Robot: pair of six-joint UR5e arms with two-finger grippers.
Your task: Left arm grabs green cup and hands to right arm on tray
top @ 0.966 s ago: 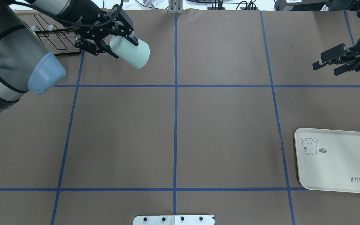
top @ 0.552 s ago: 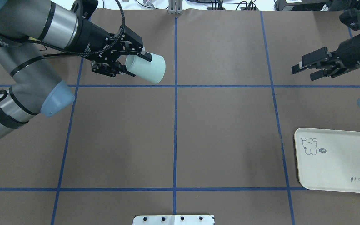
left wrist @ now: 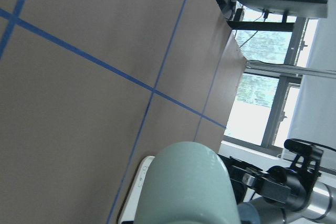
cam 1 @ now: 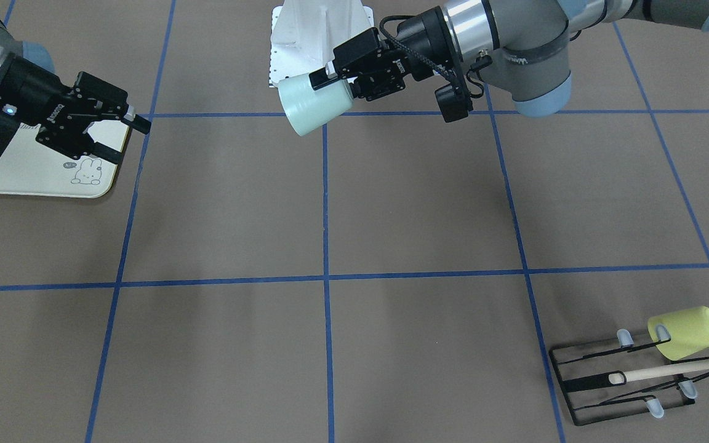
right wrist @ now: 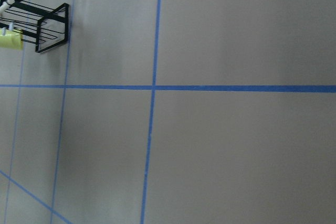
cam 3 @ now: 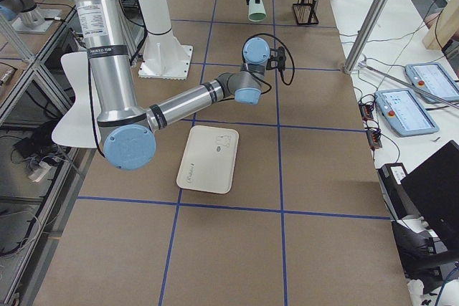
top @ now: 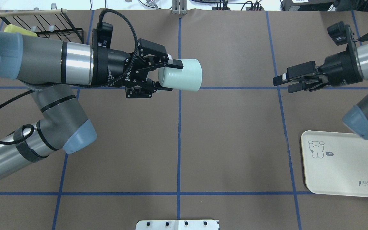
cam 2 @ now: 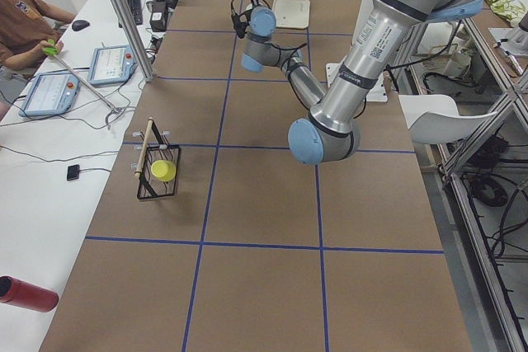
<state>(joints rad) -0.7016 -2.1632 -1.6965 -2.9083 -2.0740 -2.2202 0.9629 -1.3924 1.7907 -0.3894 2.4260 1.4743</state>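
Observation:
My left gripper [top: 176,78] is shut on the pale mint-green cup [top: 184,75] and holds it on its side above the table, near the centre line, with its base pointing right. The cup also shows in the front view [cam 1: 314,106] and fills the bottom of the left wrist view [left wrist: 186,187]. My right gripper [top: 282,84] is open and empty, in the air, pointing left at the cup with a wide gap between them; its fingers stand apart in the front view [cam 1: 131,141]. The cream rabbit tray [top: 347,169] lies flat at the right front, empty.
A black wire rack [top: 59,28] at the far left corner holds a yellow-green cup [top: 17,29] and a wooden stick. A white base plate [top: 177,224] sits at the near edge. Blue tape lines mark the brown table.
My left arm has carried the cup to the right, up to the centre line. My right gripper has moved left toward it, still open.

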